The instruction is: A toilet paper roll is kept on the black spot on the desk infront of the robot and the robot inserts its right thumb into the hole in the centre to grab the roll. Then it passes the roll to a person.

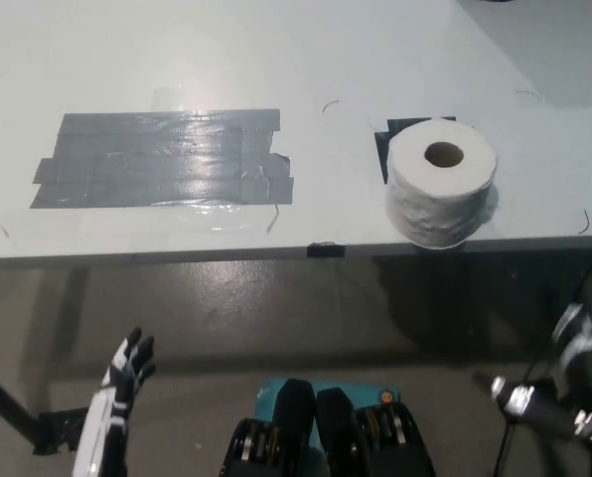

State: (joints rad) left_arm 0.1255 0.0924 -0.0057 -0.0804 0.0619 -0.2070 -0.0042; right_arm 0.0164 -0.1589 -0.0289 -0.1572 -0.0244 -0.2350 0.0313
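Your toilet paper roll [441,194] stands upright on the black spot [383,149], near the desk's [375,60] right front edge. Left of it lies a grey tape patch [162,159]. Left hand [125,383] is released in front of the desk; right hand [564,397] is blurred, so you cannot tell its state.

Soft, matt, dimpled paper on the roll [441,194]; smooth, faintly glossy desk [157,60]; shiny grey tape [167,159], wrinkled, well beyond the left hand [117,397].
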